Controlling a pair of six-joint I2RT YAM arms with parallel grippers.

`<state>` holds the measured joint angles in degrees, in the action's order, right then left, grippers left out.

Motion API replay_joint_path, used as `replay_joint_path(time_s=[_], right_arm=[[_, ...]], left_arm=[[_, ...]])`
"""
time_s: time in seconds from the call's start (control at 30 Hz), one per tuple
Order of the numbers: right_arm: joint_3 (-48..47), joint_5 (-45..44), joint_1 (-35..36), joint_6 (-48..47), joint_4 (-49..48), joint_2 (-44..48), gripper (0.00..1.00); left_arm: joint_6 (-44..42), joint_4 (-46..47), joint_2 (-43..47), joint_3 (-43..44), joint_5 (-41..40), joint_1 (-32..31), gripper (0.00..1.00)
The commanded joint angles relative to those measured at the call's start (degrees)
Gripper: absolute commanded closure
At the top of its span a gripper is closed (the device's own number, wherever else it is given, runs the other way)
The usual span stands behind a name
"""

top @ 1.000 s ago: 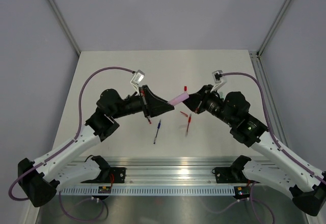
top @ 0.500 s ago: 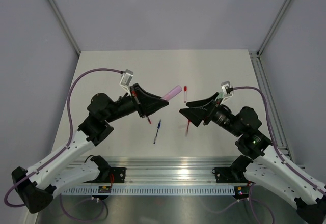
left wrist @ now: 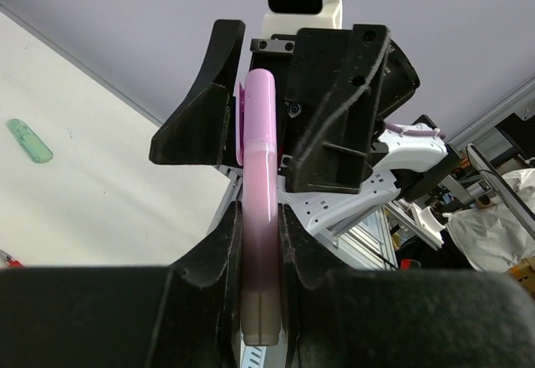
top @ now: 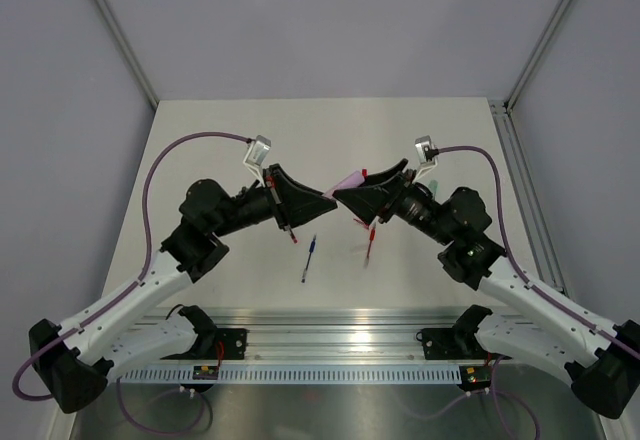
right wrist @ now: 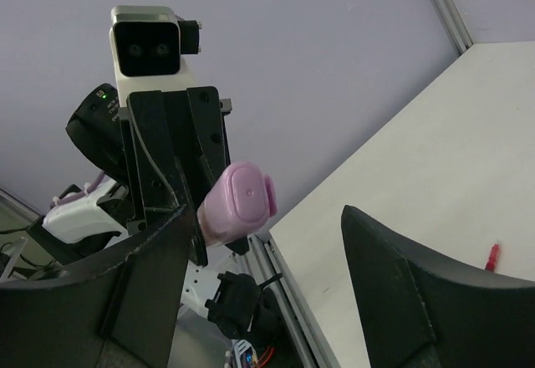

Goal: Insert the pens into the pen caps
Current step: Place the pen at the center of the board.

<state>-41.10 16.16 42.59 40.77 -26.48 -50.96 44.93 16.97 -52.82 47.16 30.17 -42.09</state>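
Note:
My left gripper [top: 322, 198] is shut on a thick pink pen [top: 349, 177], held above the table and pointing right. In the left wrist view the pink pen [left wrist: 258, 159] runs straight out between the fingers [left wrist: 219, 251]. My right gripper [top: 356, 189] faces it, open, jaws wide on either side of the pen's far end without touching it. In the right wrist view that pink pen [right wrist: 239, 204] shows end-on beside the left finger [right wrist: 146, 284]. A blue pen [top: 309, 257] and a red pen [top: 370, 246] lie on the table below. A small red cap [top: 360, 224] lies between them.
A short red piece [top: 293, 238] lies under the left gripper. A green piece [left wrist: 29, 140] rests far off on the table in the left wrist view. Another red piece [right wrist: 492, 256] lies on the table in the right wrist view. A metal rail [top: 340, 322] runs along the near edge.
The right gripper let go of the pink pen's end, opened wide and drew back, then came forward again around that end. The left gripper kept hold of the pen.

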Motion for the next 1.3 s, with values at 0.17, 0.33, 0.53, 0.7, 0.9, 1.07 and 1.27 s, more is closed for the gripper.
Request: replay_joint_path(time_s=[0.17,0.33,0.53,0.7,0.9,1.07,1.27], right_arm=[[-3.9,-0.34,-0.22,1.33,-8.41,-3.79,0.73],[-8.71,-7.89,-0.4,-2.35,8.66,-2.13,1.0],[-20.49,-7.73,-9.33,-10.97,33.73,-7.73,1.0],[-25.25,3.77,-20.86,-15.98,42.9,-16.78,1.0],[-34.47,5.64,-28.17,-23.27,55.98,-34.09,1.0],[-46.6,-0.59,-29.58,-26.79,63.04,-50.36,1.0],[-59.43,-4.73,-29.84,-28.55,69.89,-65.83,0.99]], left_arm=[[0.43,3.42,-1.85,0.22,2.08,-0.19,1.0],[-1.41,-0.7,-2.82,2.4,0.95,-0.19,0.31],[-8.62,-15.99,-1.59,7.86,-8.18,-0.19,0.01],[-12.67,-22.15,0.34,10.94,-13.2,-0.19,0.01],[-14.08,-23.3,2.54,11.55,-15.5,-0.19,0.01],[-14.43,-24.0,2.72,11.99,-15.58,-0.19,0.01],[-14.69,-25.06,2.37,12.43,-16.99,-0.19,0.01]])
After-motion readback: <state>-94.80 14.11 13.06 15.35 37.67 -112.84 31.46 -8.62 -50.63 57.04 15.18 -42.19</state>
